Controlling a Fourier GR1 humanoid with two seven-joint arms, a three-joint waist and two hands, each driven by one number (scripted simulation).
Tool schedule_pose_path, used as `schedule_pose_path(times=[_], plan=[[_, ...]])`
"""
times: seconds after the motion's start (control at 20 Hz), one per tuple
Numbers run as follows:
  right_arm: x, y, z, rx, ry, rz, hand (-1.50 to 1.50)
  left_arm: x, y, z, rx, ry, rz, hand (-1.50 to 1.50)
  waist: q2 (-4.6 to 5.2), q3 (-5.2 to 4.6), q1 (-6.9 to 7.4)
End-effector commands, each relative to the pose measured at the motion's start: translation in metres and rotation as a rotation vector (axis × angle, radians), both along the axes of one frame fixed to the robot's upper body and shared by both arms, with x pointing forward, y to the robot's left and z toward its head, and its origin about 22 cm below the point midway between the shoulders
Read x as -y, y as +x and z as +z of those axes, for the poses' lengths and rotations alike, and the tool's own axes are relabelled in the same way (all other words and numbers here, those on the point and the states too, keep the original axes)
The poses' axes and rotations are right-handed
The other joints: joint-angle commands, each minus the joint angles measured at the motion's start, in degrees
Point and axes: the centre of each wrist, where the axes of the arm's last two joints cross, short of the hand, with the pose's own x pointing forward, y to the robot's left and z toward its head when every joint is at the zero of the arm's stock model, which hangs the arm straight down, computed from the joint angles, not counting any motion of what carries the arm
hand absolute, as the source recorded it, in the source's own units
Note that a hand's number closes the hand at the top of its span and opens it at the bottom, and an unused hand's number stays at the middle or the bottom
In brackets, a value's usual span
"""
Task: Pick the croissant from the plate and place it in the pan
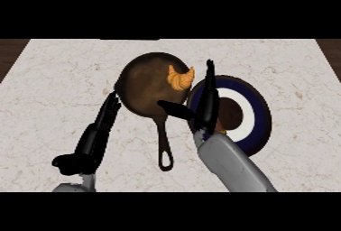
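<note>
The golden croissant (180,78) lies inside the dark cast-iron pan (146,88), near its right rim. The pan's long handle (163,144) points toward me. To the right is the plate (256,113), dark blue at the rim with a white ring and a brown centre; something small and yellow lies on it. My right hand (208,101) hovers over the plate's left edge, just right of the croissant, fingers straight and pointing away, thumb stretched left over the pan's handle. It holds nothing. My left hand (100,126) rests open at the pan's left, fingers straight.
The pale marble counter (60,81) spreads to all sides of the pan and plate. Dark wood floor (10,54) shows past the counter's far corners.
</note>
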Motion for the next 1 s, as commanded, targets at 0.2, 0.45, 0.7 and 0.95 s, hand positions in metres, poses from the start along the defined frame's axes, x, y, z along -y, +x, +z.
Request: schedule_pose_path(times=[0.2, 0.45, 0.7, 0.95], plan=[[-0.012, -0.036, -0.032, 0.031, -0.033, 0.094, -1.5, 0.008, 0.013, 0.002, 0.005, -0.006, 0.014, 0.0, -0.06, -0.06, -0.57], [-0.009, -0.048, -0.035, 0.016, -0.052, 0.099, -1.5, -0.007, 0.005, 0.005, 0.003, -0.002, 0.005, 0.0, -0.17, -0.07, -0.77], [-0.003, -0.058, -0.033, 0.007, -0.075, 0.094, -1.5, 0.0, -0.006, -0.018, -0.008, -0.01, 0.01, 0.0, -0.24, -0.09, -1.14], [0.011, -0.073, -0.04, -0.04, -0.113, 0.099, -1.5, -0.001, -0.01, 0.016, -0.007, -0.01, 0.015, 0.0, -0.28, -0.07, -1.1]])
